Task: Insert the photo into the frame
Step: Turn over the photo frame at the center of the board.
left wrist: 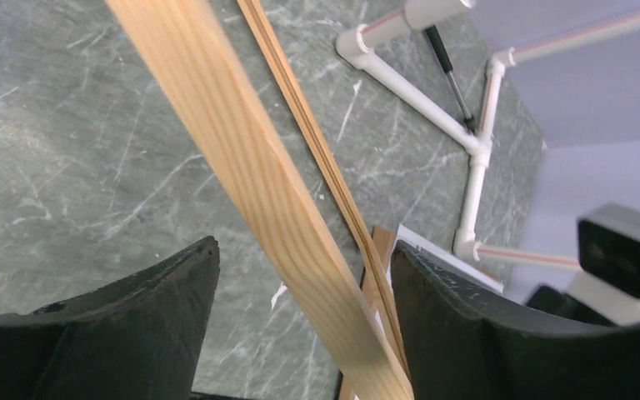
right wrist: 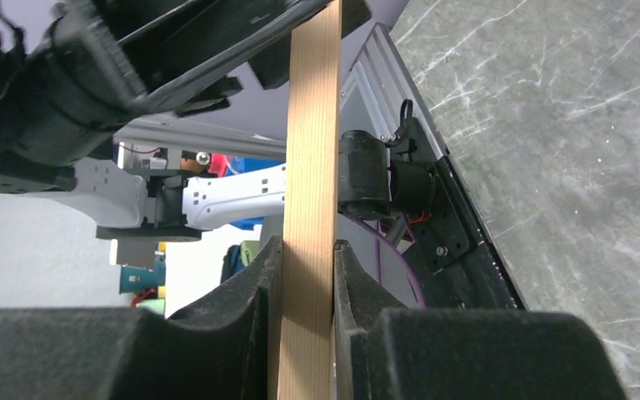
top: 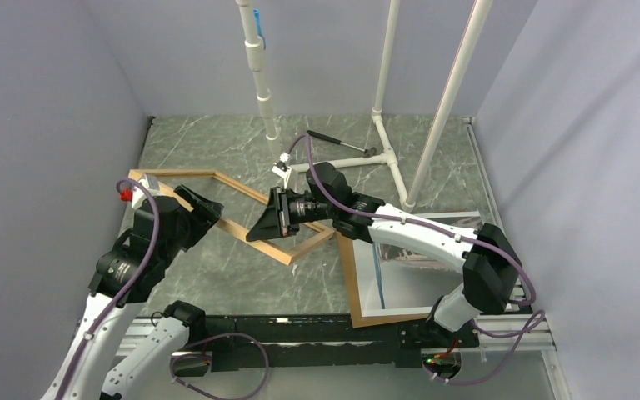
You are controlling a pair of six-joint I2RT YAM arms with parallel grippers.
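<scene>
Frame (top: 179,173) (left wrist: 275,200) (right wrist: 312,167) sits tilted over the centre-left of the table (top: 217,283). Right gripper (top: 268,221) (right wrist: 307,250) is clamped on one rail, fingers pressed against both faces. Left gripper (top: 200,204) (left wrist: 300,258) straddles the same rail near its middle, jaws spread, with a gap visible beside the rail. Photo (top: 404,275) lies flat at near right on a brown board (top: 352,275), under the right arm.

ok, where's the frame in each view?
Top external: frame lies left of centre.
Left wrist: frame rail runs diagonally through the open left claw.
Right wrist: frame rail stands upright, clamped in the right claw.
Shared landmark: grey marbled tabletop.
</scene>
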